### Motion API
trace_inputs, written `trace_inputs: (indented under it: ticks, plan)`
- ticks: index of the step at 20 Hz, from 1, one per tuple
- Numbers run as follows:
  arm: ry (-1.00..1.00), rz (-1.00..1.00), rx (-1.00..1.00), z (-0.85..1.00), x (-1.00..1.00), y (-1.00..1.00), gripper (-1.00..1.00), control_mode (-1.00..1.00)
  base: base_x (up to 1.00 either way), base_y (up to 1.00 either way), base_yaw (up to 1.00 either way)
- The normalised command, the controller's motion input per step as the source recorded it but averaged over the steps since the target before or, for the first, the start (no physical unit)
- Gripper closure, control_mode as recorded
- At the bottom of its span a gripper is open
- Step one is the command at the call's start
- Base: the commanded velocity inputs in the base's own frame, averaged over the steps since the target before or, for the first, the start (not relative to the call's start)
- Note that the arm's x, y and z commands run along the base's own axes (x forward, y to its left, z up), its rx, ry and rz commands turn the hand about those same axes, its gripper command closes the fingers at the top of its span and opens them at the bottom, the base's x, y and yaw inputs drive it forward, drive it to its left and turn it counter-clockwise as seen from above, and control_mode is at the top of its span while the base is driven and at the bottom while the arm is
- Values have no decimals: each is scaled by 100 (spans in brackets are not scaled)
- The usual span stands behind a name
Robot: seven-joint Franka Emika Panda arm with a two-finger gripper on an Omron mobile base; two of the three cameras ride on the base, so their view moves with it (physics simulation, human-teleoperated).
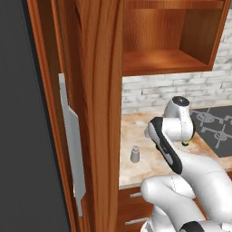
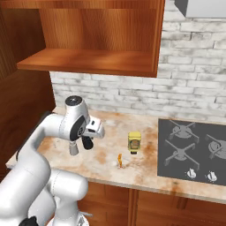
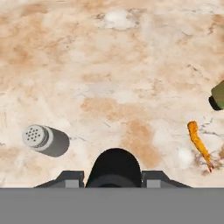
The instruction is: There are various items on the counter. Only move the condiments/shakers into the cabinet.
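Black shaker (image 3: 114,168), grey shaker (image 3: 45,140), marbled beige counter (image 3: 109,87).

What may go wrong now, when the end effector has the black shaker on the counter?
1. The end effector is shut on the top part of the black shaker, so the tapered body may slip out in the lift.
2. The grey shaker stands close beside it and could be knocked over if the hand swings that way.
3. The cabinet shelf is high above, and the open cabinet door is near the arm, so the raise may hit wood.
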Motion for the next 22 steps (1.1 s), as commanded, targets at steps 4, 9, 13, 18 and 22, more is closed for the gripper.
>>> trace_inputs:
  ticks: [4, 9, 13, 18, 22]
  plan:
    - [-23, 0, 0, 100, 0, 2, 100, -100, 0, 0, 0]
    - [-19, 0, 0, 100, 0, 0, 100, -100, 0, 0, 0]
    - [-4, 0, 0, 100, 0, 0, 100, -100, 0, 0, 0]
    - [0, 0, 0, 100, 0, 0, 100, -100, 0, 0, 0]
    - [-1, 0, 0, 100, 0, 0, 100, -100, 0, 0, 0]
